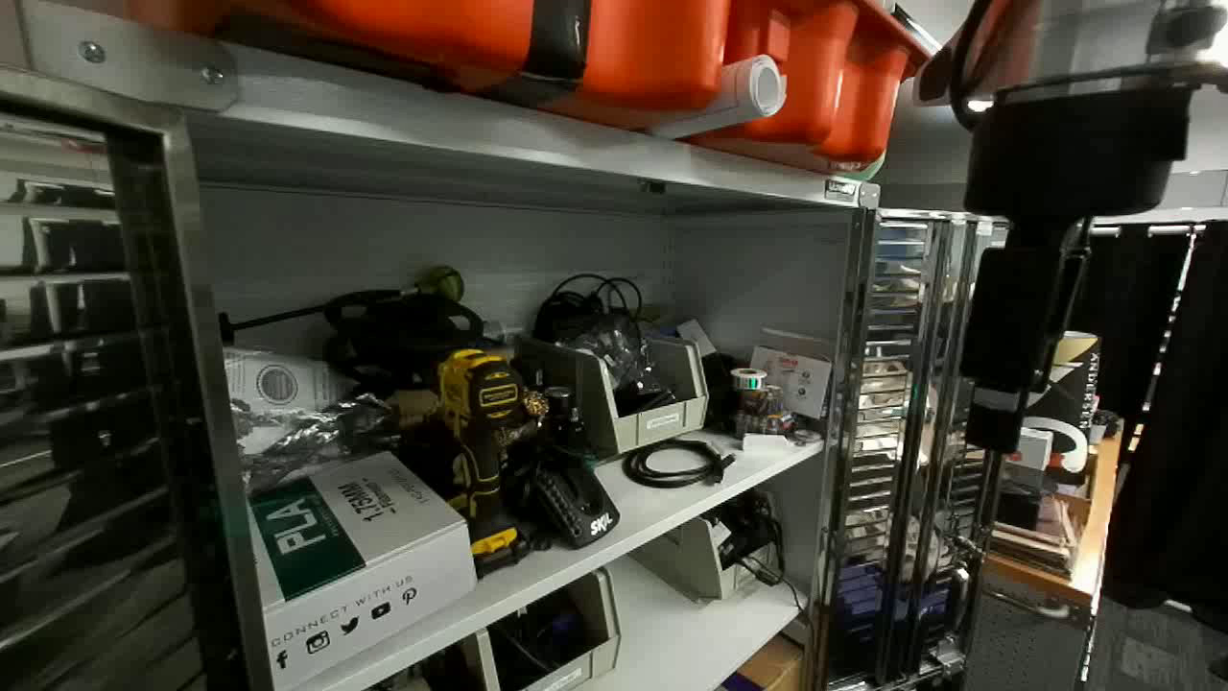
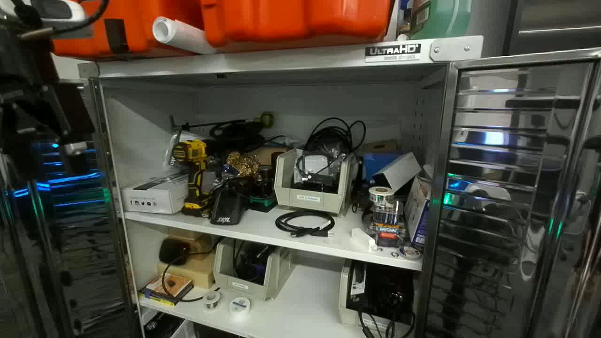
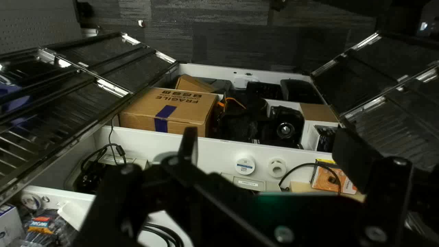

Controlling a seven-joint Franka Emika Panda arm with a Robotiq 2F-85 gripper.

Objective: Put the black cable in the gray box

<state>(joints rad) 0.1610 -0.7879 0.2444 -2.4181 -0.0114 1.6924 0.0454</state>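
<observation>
One black cable point(image 2: 310, 232) lies coiled before the topmost of three gray boxes point(image 2: 331, 203).

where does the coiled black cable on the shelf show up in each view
In an exterior view: black cable just right of center, below the middle, in front of a gray box.
In an exterior view: black cable horizontally centered, below the middle.
In the wrist view: black cable partly visible at the bottom edge, left of center.
Shared landmark: the battery pack, right of it in both exterior views, left in the wrist view.
</observation>
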